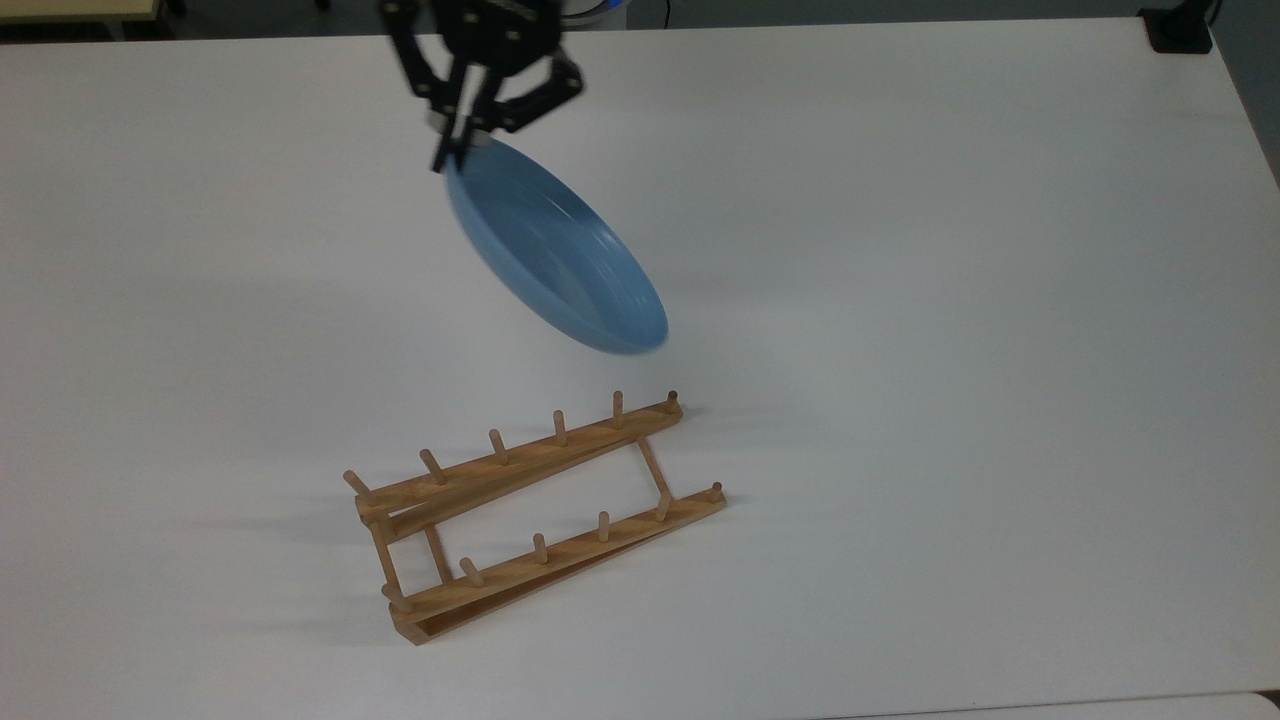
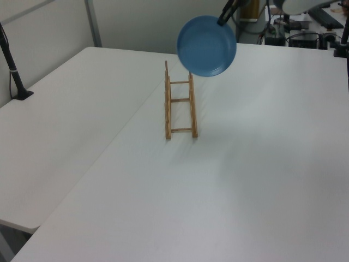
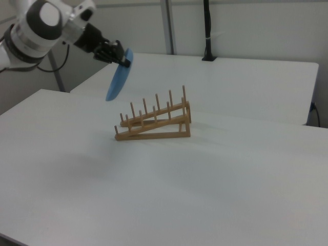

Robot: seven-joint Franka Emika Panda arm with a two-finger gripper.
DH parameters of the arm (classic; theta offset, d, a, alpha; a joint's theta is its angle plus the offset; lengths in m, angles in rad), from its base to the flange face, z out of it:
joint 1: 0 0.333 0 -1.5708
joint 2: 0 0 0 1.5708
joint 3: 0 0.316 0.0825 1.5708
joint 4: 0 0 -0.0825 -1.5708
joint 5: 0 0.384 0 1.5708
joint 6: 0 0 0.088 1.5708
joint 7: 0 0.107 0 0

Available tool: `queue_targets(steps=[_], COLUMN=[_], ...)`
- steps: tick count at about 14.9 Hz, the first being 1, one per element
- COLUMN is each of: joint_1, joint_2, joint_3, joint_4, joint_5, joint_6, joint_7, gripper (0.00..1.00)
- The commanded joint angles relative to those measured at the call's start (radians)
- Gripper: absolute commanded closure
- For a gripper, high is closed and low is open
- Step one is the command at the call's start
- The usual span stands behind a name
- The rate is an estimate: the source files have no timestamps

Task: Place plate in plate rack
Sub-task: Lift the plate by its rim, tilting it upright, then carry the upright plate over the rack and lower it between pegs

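Light-blue plate hangs tilted in air, apart from wooden plate rack.

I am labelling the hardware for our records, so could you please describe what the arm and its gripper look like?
The arm has rounded white segments with grey bands at a joint. The gripper is black, with angular linkages narrowing to two thin fingers.

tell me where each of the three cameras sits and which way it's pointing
Top view: high above the table, looking steeply down on the plate rack; the gripper enters from the top edge, shut on the plate.
Left view: raised past one end of the rack, looking along its rails; the gripper shows at the top edge.
Right view: low, side-on to the rack; the white arm and gripper come in from the right view's left.
All three share the tilted, airborne plate and the rack.
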Motion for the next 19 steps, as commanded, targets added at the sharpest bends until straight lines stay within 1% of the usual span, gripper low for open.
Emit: queue_targets(steps=[1, 2, 3, 4, 6, 9, 14, 17, 19], joint_1=[0.002, 0.01, 0.03, 0.048, 0.087, 0.121, 0.13, 0.145, 0.145], joint_2=[0.042, 0.061, 0.084, 0.108, 0.162, 0.21, 0.282, 0.326, 0.335], joint_3=[0.099, 0.124, 0.129, 0.129, 0.129, 0.129, 0.129, 0.129, 0.129], joint_4=[-0.018, -0.024, -0.029, -0.029, -0.024, -0.023, -0.02, -0.015, -0.015], joint_5=[-0.266, -0.341, -0.405, -0.459, -0.542, -0.627, -0.737, -0.783, -0.808], joint_6=[-0.024, -0.03, -0.035, -0.047, -0.069, -0.119, -0.147, -0.179, -0.188], joint_7=[0.283, 0.362, 0.435, 0.493, 0.587, 0.667, 0.769, 0.806, 0.823], gripper=[1.0, 1.0, 1.0, 1.0, 1.0, 1.0, 1.0, 1.0, 1.0])
